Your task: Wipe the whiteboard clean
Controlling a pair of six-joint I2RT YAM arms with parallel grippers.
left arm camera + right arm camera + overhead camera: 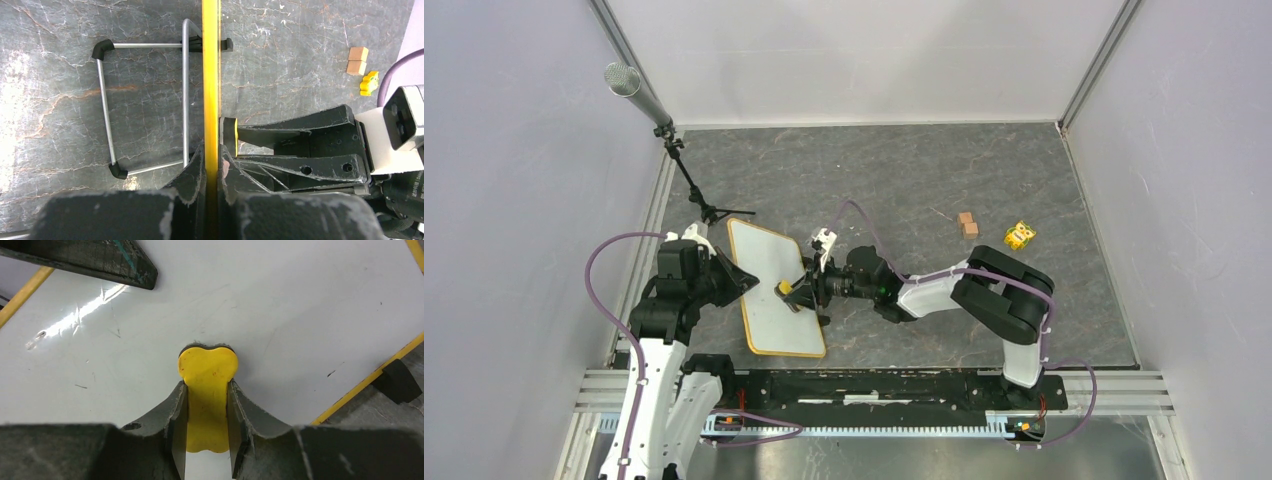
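Observation:
The whiteboard [769, 265], white with a yellow frame, is propped up tilted at the table's left. My left gripper [742, 283] is shut on its left edge. In the left wrist view the frame [211, 75] runs edge-on between the closed fingers of the left gripper [212, 165], with the wire stand [145, 105] behind. My right gripper [207, 385] is shut on a yellow eraser [208, 362], whose dark pad is pressed on the board face [300, 315]. The face is white with only tiny dark flecks. From above, the eraser [784, 289] sits near the board's middle.
A microphone on a small tripod [679, 160] stands just behind the board. Two small wooden blocks [968, 224] and a yellow toy [1020, 235] lie on the dark marbled table to the right. One of the board's black feet [397, 381] shows at its lower corner.

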